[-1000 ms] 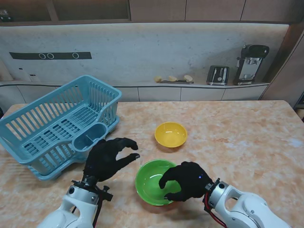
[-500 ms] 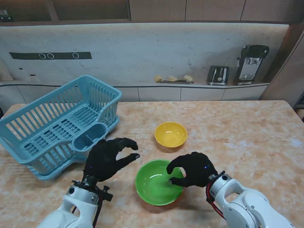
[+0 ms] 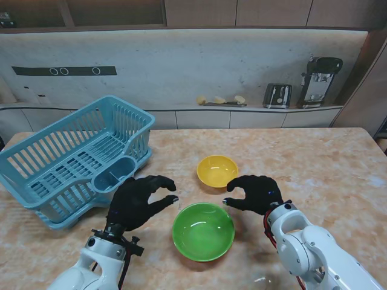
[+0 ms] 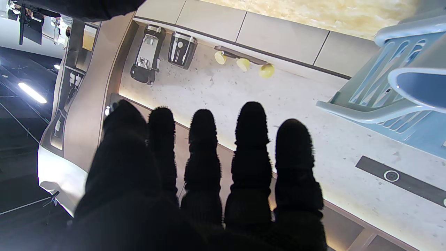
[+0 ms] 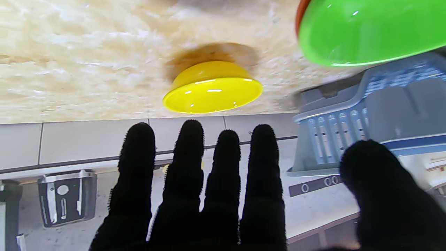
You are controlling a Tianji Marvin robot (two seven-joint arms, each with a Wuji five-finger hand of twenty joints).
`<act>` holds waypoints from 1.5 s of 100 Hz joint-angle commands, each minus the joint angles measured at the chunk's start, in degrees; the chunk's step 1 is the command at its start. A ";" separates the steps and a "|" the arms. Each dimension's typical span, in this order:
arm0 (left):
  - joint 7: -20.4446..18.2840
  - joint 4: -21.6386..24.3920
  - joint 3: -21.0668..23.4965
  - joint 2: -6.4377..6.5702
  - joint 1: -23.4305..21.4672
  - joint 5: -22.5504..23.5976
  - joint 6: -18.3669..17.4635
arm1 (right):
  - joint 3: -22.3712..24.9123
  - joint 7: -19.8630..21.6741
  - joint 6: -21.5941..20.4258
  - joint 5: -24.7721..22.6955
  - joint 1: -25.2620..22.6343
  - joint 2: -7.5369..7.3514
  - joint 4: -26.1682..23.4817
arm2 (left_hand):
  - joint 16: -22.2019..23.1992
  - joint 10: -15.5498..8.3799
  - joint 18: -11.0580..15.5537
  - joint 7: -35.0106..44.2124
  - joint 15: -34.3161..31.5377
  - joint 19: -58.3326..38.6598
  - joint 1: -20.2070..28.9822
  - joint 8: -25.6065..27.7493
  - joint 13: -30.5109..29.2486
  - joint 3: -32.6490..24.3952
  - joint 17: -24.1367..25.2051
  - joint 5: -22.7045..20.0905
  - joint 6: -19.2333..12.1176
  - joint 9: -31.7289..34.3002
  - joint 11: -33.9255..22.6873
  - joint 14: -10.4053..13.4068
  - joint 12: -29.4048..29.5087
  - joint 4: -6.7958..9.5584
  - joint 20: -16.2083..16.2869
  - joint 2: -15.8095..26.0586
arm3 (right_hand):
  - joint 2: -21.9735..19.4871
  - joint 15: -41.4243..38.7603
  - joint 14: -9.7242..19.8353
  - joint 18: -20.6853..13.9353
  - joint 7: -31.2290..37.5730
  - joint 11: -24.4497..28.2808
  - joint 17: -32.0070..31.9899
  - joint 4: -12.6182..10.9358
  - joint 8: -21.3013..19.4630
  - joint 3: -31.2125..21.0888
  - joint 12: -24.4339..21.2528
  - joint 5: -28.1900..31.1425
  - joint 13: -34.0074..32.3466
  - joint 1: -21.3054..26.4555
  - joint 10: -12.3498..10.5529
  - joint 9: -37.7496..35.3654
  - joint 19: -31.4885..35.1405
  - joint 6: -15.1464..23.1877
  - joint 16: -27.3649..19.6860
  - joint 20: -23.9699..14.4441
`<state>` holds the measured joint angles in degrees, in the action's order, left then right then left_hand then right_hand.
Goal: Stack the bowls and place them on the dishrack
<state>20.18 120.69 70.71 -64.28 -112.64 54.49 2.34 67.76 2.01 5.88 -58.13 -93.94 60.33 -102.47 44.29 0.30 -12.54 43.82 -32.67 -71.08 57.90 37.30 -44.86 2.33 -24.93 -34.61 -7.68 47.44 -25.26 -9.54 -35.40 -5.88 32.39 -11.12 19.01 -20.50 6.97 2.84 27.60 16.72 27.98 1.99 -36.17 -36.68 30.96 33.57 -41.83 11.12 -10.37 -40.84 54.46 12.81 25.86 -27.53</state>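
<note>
Over marble table (image 3: 314, 163), both hands empty: right hand (image 3: 254, 194) spread, left hand (image 3: 138, 200) seemingly half-curled.

My right hand (image 3: 254, 194) and my left hand (image 3: 138, 200) are both covered in a matt black, knitted-looking cloth whose fuzzy nap shows along the fingers (image 5: 188, 157). The green bowl (image 3: 203, 231) and the yellow bowl (image 3: 217, 170) look like smooth, glossy plastic with bright highlights on them. The dishrack (image 3: 72, 157) is pale blue plastic with a duller sheen. The table (image 3: 326, 175) has a polished, marbled stone-like top.
</note>
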 commanded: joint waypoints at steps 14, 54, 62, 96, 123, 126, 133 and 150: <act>-0.70 0.58 0.05 -0.14 -0.36 -0.03 0.07 | -2.32 2.15 5.21 2.55 5.43 0.99 3.26 | -0.14 0.18 -0.85 -0.10 0.15 0.10 -0.16 0.99 -0.81 0.90 0.60 -1.30 -1.07 1.58 0.72 -0.66 -0.85 -0.14 0.21 2.04 | -2.13 0.48 -0.59 -0.70 -3.69 -0.86 -1.15 -0.79 1.13 0.05 -1.27 -4.27 2.01 -3.40 2.61 6.49 -0.11 -4.35 -1.22 1.16; -0.63 0.47 0.08 -0.16 -0.29 -0.16 -0.10 | -11.05 6.26 13.55 5.51 19.33 1.06 15.53 | -0.11 0.18 -0.91 -0.07 0.09 0.06 -0.12 0.99 -0.88 0.87 0.56 -1.34 -1.00 1.78 0.61 -0.70 -0.92 -0.12 0.22 2.02 | -2.11 0.57 -1.44 -1.60 -10.76 0.99 -3.35 -0.91 1.09 -0.56 -1.25 -13.83 6.34 -3.80 8.48 20.52 -0.57 -13.14 -2.39 3.04; -0.63 0.46 0.08 -0.17 -0.28 -0.19 -0.10 | -13.14 5.98 14.90 6.51 21.81 1.27 18.39 | -0.10 0.18 -0.90 -0.08 0.07 0.06 -0.20 0.98 -0.95 0.90 0.56 -1.33 -1.10 1.77 0.59 -0.66 -0.94 -0.14 0.22 2.05 | -2.46 0.05 -1.38 -1.80 -11.51 2.44 -3.31 -0.99 0.58 -0.33 -0.97 -14.82 6.64 -3.51 9.63 23.22 -0.40 -14.50 -2.47 3.30; -0.89 0.41 -0.04 -0.15 -0.16 -0.44 -0.32 | -21.42 3.85 18.00 12.23 30.41 2.69 29.16 | -0.10 0.23 -0.96 -0.05 0.07 0.06 -0.18 0.96 -0.95 0.88 0.57 -1.38 -1.02 1.89 0.53 -0.65 -0.99 -0.12 0.22 2.04 | -3.26 -2.49 -0.68 -2.64 -12.33 7.00 -2.70 -1.19 -0.95 0.22 0.07 -15.87 6.24 -2.92 10.21 24.64 0.35 -15.24 -1.96 3.71; -1.01 0.60 0.16 -0.17 -0.37 -0.66 -0.31 | -26.10 1.67 19.32 18.38 35.06 4.65 36.39 | -0.11 0.18 -1.00 -0.12 0.08 0.10 -0.24 0.92 -0.99 0.89 0.58 -1.41 -1.05 1.93 0.58 -0.73 -0.97 -0.12 0.20 2.07 | -3.90 -5.51 0.06 -3.35 -11.36 9.12 -1.37 -1.28 -2.17 0.82 0.85 -14.68 5.21 -2.60 9.66 23.59 1.89 -14.20 -0.98 3.79; -1.07 0.61 0.16 -0.17 -0.36 -0.71 -0.32 | -26.50 1.50 19.37 18.80 35.40 4.82 36.91 | -0.11 0.15 -1.00 -0.12 0.08 0.10 -0.22 0.92 -1.01 0.87 0.58 -1.43 -1.03 1.92 0.59 -0.72 -0.97 -0.11 0.20 2.08 | -3.94 -6.05 0.09 -3.41 -11.22 9.39 -1.14 -1.30 -2.34 0.89 0.97 -14.53 5.03 -2.58 9.57 23.35 2.20 -14.08 -0.78 3.81; -1.21 0.61 0.14 -0.16 -0.33 -0.78 -0.37 | -27.53 1.35 19.57 19.69 36.25 5.18 38.08 | -0.10 0.22 -1.00 -0.16 0.08 0.10 -0.26 0.91 -1.03 0.89 0.58 -1.41 -0.99 1.90 0.61 -0.74 -0.97 -0.12 0.20 2.10 | -3.98 -6.88 0.32 -3.72 -10.84 9.85 -0.73 -1.33 -2.64 0.90 1.22 -14.02 4.61 -2.48 9.37 22.92 2.62 -13.70 -0.47 3.83; -1.41 0.67 0.24 -0.13 -0.39 -0.80 -0.50 | -29.75 0.51 19.96 22.03 38.18 6.31 40.98 | -0.09 0.20 -1.04 -0.17 0.07 0.08 -0.26 0.94 -1.04 0.89 0.54 -1.41 -1.05 1.99 0.60 -0.74 -0.98 -0.12 0.21 2.08 | -4.24 -10.51 0.95 -4.27 -8.44 12.26 0.53 -1.49 -4.50 1.08 3.04 -12.23 3.75 -1.87 8.52 21.60 4.65 -12.05 1.13 3.81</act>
<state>19.58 120.77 70.87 -64.29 -112.63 53.78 2.02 38.52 1.94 25.59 -36.50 -56.07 65.54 -62.20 44.28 0.30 -12.56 43.82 -32.67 -71.07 57.90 37.30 -44.87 2.33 -24.93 -34.62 -7.68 48.09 -25.26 -9.55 -35.40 -5.88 32.39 -11.12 16.67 -29.53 6.89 -0.01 18.46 27.73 27.87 1.99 -39.63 -36.46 32.56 20.61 -37.30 9.00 -0.97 -18.51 57.07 -0.46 25.23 -24.05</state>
